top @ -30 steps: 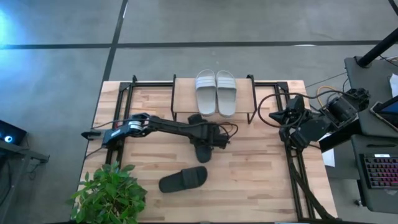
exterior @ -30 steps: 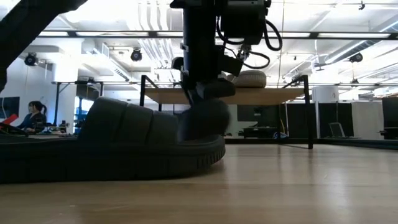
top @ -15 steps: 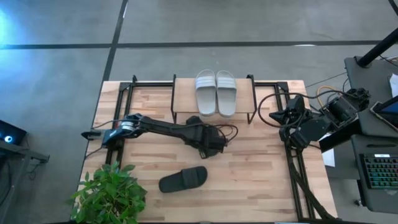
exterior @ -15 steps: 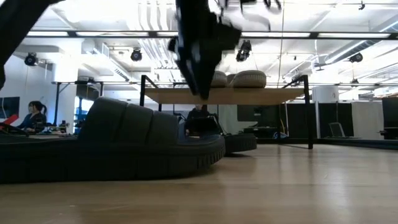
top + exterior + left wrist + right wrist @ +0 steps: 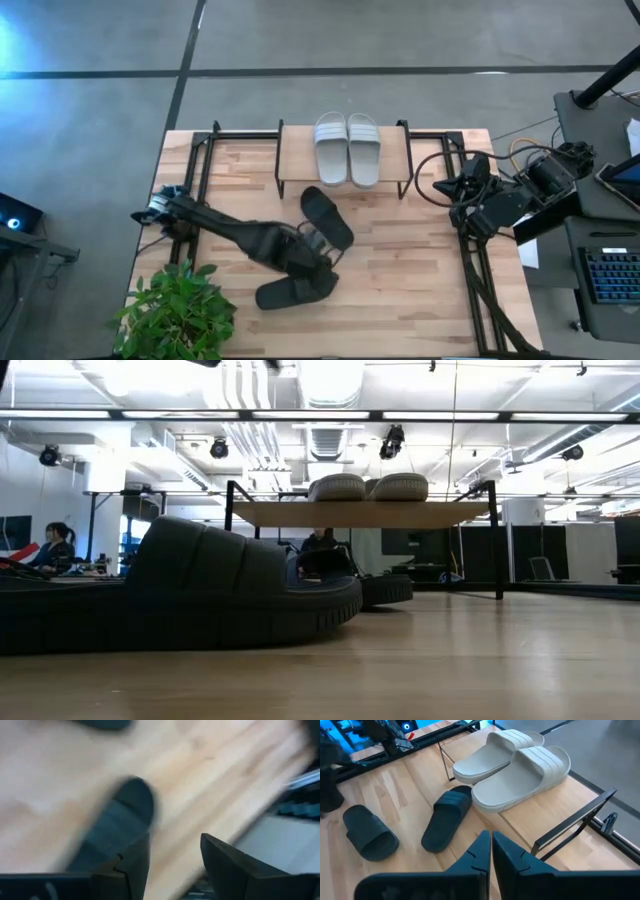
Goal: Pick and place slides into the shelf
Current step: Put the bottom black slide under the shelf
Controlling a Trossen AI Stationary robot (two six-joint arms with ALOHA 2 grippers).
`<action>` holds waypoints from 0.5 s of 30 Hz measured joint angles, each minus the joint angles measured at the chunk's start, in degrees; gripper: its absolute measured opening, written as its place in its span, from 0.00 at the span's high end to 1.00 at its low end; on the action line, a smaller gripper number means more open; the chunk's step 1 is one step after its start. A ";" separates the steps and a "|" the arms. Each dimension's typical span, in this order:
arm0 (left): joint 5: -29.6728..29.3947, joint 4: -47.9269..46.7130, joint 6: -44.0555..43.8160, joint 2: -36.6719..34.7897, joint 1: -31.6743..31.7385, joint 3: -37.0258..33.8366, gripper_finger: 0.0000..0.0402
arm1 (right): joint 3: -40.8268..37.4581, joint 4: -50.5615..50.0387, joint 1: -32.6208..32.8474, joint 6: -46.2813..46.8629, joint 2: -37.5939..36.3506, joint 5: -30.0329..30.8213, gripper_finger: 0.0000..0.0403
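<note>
Two black slides lie sole-down on the table. One (image 5: 328,215) sits slanted in front of the shelf (image 5: 295,160), its far end at the shelf's front edge; it also shows in the right wrist view (image 5: 447,817). The other black slide (image 5: 295,290) lies toward the near edge and fills the low view (image 5: 180,595). The beige pair (image 5: 347,148) rests side by side on the shelf's plank. My left gripper (image 5: 312,265) hangs open above the near black slide (image 5: 112,827), touching nothing. My right gripper (image 5: 490,851) waits shut at the table's right edge.
A potted plant (image 5: 175,310) stands at the table's near left corner. Black metal frames (image 5: 200,170) run along the left and right sides of the table. Bare wood lies to the right of both black slides. A person sits far off in the room (image 5: 55,545).
My left gripper has let go of the black slide in front of the shelf, risen out of the low view and swung toward the table's near edge, over the second black slide. The released slide now lies flat and slanted by the shelf's front edge.
</note>
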 joint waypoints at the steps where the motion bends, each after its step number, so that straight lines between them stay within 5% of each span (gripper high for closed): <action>1: -0.05 3.99 -3.26 -0.18 -0.69 -1.80 0.60 | 0.00 0.02 0.00 -0.30 0.00 0.04 0.98; 6: -0.88 13.02 -17.28 0.39 -3.52 -10.54 0.60 | 0.00 0.03 0.01 -0.57 0.00 0.15 0.98; 15: -5.64 11.73 -38.39 -1.75 -10.60 -17.30 0.60 | 0.00 0.03 -0.01 -1.49 0.00 0.16 0.98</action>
